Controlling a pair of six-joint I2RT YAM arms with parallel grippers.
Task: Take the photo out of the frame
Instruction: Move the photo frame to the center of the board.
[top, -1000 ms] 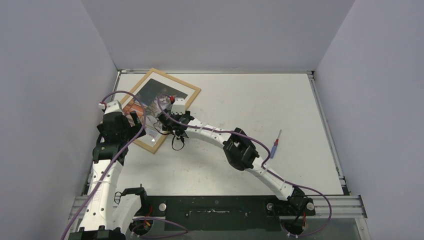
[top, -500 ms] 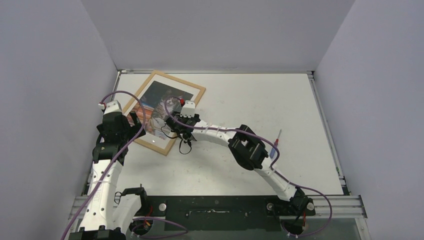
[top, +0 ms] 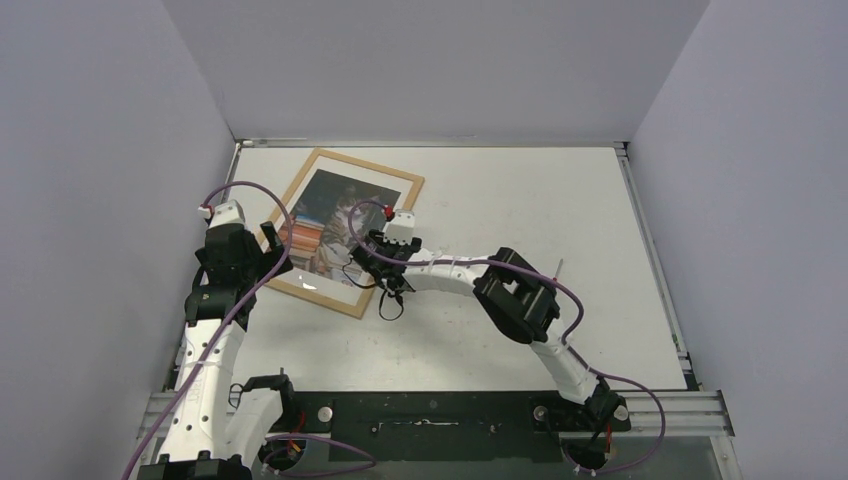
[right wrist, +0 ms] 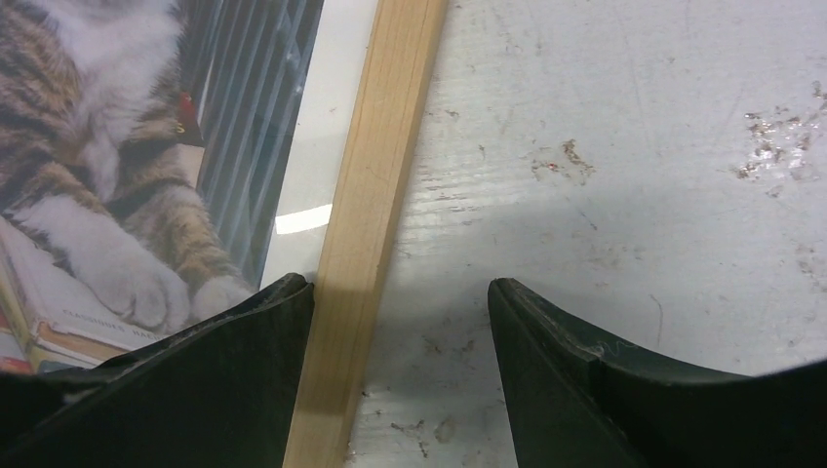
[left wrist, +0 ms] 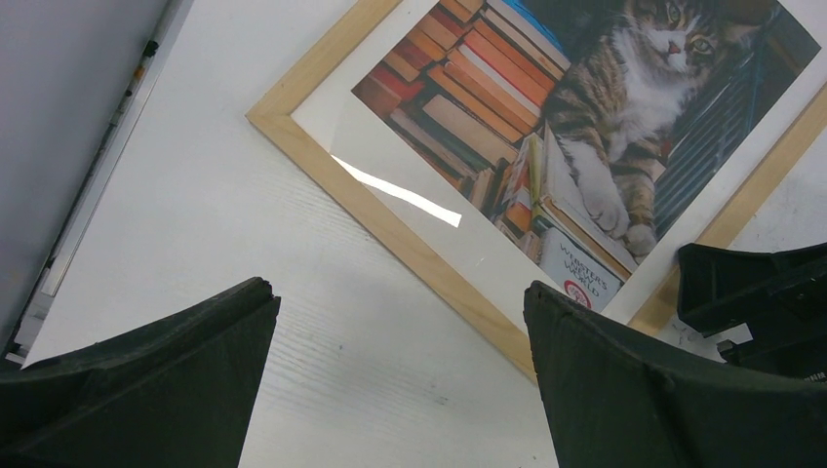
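My left pincer (left wrist: 395,292) hangs spread wide just above the table (top: 520,200), holding nothing. My right pincer (right wrist: 400,288) is spread too, with one finger on each side of the right edge of the frame (top: 371,166). The frame lies flat at the far left, with the photo (top: 325,215) inside.

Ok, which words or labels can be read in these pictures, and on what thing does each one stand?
"WEBSTER'S ... WORLD": on the white book at the foot of the stack in the photo; the small word between them is unclear.
Print on the book spine under the cat's paw: too blurred to read.
The frame and the table: no text on them.
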